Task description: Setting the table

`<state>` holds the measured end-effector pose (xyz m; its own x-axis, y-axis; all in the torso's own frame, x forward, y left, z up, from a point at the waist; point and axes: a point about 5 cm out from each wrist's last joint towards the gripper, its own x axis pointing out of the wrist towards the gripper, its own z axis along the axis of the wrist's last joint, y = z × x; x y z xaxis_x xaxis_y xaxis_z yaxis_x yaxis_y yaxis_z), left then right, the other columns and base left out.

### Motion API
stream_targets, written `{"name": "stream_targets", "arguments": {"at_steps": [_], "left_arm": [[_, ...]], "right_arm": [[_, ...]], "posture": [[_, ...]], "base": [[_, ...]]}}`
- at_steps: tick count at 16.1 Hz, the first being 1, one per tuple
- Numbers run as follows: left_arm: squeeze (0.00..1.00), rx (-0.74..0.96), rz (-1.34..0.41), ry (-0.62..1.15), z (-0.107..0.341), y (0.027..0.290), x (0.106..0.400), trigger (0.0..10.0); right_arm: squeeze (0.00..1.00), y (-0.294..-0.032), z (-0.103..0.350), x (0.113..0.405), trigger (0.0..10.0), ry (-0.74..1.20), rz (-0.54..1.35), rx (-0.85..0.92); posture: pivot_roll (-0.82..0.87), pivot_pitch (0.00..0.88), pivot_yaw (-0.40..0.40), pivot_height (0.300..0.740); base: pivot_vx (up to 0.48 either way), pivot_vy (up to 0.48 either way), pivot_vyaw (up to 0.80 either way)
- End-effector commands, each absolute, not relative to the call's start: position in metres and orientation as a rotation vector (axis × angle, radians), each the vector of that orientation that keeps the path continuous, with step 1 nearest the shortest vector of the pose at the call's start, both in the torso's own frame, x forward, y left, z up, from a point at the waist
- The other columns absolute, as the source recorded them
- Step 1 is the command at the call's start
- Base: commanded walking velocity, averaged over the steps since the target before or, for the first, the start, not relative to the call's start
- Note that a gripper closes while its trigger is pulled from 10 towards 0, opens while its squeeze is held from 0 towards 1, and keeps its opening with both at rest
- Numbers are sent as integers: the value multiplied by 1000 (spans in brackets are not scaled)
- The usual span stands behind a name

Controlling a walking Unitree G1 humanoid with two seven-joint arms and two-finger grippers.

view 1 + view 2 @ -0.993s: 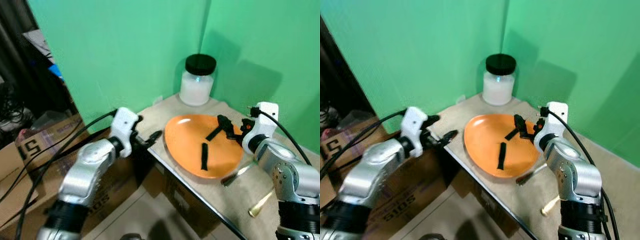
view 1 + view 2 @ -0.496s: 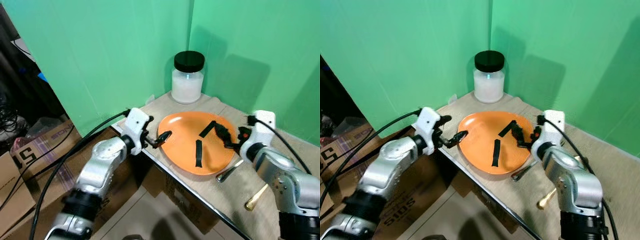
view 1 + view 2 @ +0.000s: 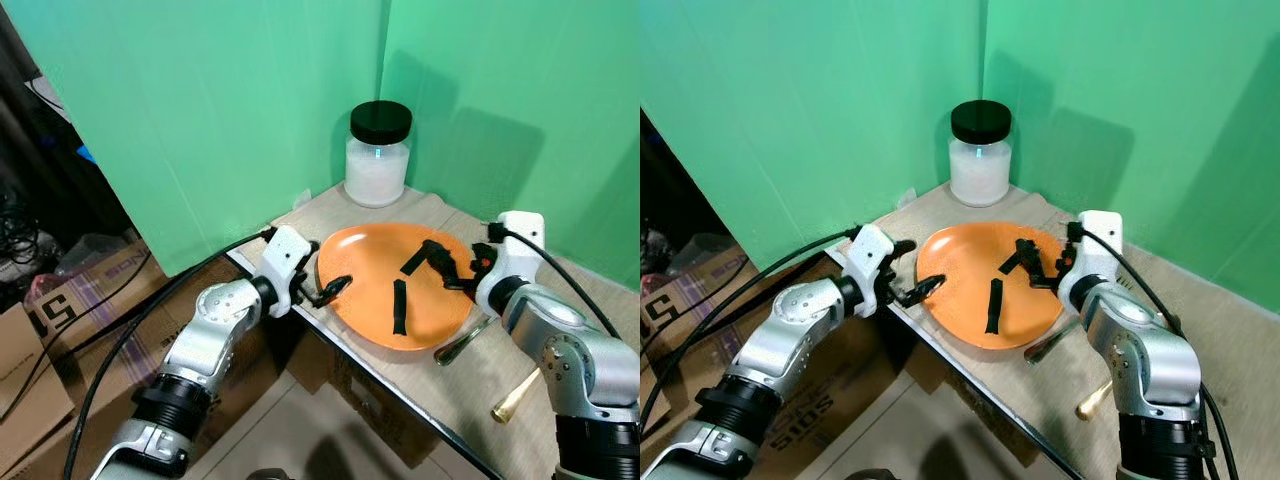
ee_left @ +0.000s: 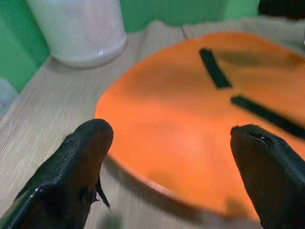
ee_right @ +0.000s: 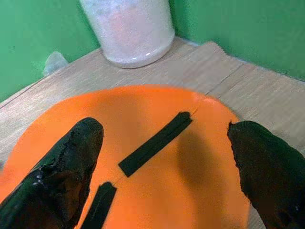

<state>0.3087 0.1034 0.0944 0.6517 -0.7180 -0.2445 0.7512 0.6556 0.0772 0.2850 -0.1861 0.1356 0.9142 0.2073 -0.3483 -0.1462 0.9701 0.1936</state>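
On the wooden bench (image 3: 420, 375), one gold-handled utensil (image 3: 516, 396) and one silver utensil (image 3: 462, 343) lie nearest. One orange oval plate (image 3: 370, 290) with two black strips sits mid-bench. The left gripper (image 3: 318, 293), spread, brackets the plate's left rim; the right gripper (image 3: 440, 258), spread, hovers over its right side. One white black-lidded jar (image 3: 377, 154) stands at the far corner. The left wrist view shows one fingertip (image 4: 86, 143) over bare wood.

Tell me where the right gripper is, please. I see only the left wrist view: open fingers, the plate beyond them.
Observer: The right gripper is open over the plate's right side, opposite the left gripper.
Operator: Is cutlery on the table?
Observer: Yes. A silver utensil lies by the plate's right rim on the table, and a gold utensil lies nearer the robot.
Operator: Has the jar a lid?
Observer: Yes, the jar has a black lid.
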Motion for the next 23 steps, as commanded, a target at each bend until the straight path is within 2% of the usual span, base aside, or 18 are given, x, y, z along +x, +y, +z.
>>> {"name": "stream_targets", "arguments": {"at_steps": [1,8,13,16,19,23], "left_arm": [[0,237,-846,218,91,109,311,10000],[0,318,-849,326,62,124,300,10000],[0,348,-803,344,54,131,301,10000],[0,304,-799,270,67,131,307,10000],[0,270,-841,124,103,138,320,10000],[0,292,-842,103,116,135,338,10000]], "right_arm": [[0,-187,136,288,10000,378,185,161],[0,-193,137,297,10000,397,176,157],[0,-212,150,309,10000,352,109,162],[0,-213,152,309,10000,345,117,162],[0,-215,157,308,10000,311,133,164],[0,-216,156,305,10000,306,127,162]], "posture": [[41,0,73,740],[54,0,66,740],[50,0,63,740],[51,0,61,740],[42,0,70,740],[29,0,78,740]], "base": [[0,0,0],[0,0,0],[0,0,0],[0,0,0],[0,0,0],[0,0,0]]}}
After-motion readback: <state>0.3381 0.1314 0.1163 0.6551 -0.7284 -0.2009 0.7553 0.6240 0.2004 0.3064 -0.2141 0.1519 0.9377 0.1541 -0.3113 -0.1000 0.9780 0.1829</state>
